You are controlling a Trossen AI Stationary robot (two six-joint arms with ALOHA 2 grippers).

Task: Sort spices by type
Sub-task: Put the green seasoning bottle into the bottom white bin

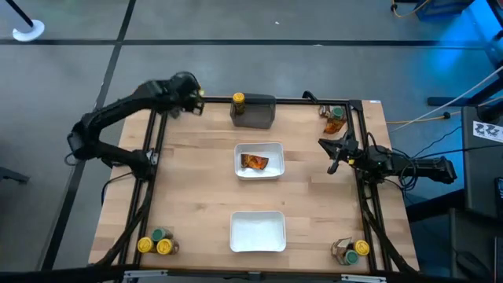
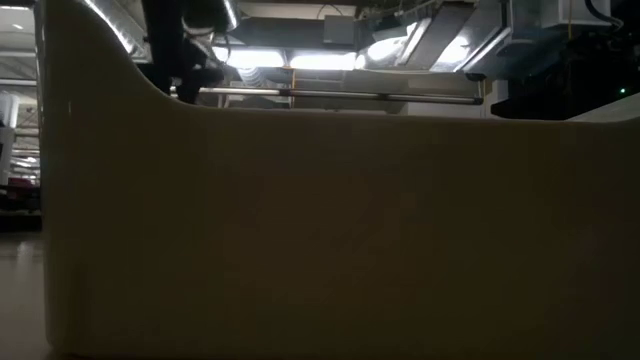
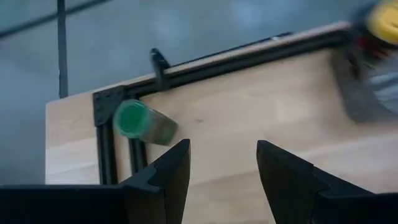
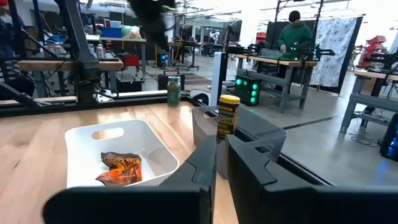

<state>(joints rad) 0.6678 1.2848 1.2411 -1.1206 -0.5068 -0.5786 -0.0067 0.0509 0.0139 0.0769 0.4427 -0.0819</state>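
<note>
Our left gripper (image 1: 194, 101) hangs at the upper left of the high view, jaws spread and empty, over a green-lid jar (image 3: 132, 120) standing at the table's corner. Our right gripper (image 1: 328, 156) waits at right, jaws pressed together. A sachet (image 1: 253, 162) lies in the centre tray (image 1: 277, 149); a yellow-lid jar (image 1: 238, 100) stands on the grey block (image 1: 259, 114). More jars sit in the other corners.

Overhead, table-level, two wrist views
</note>
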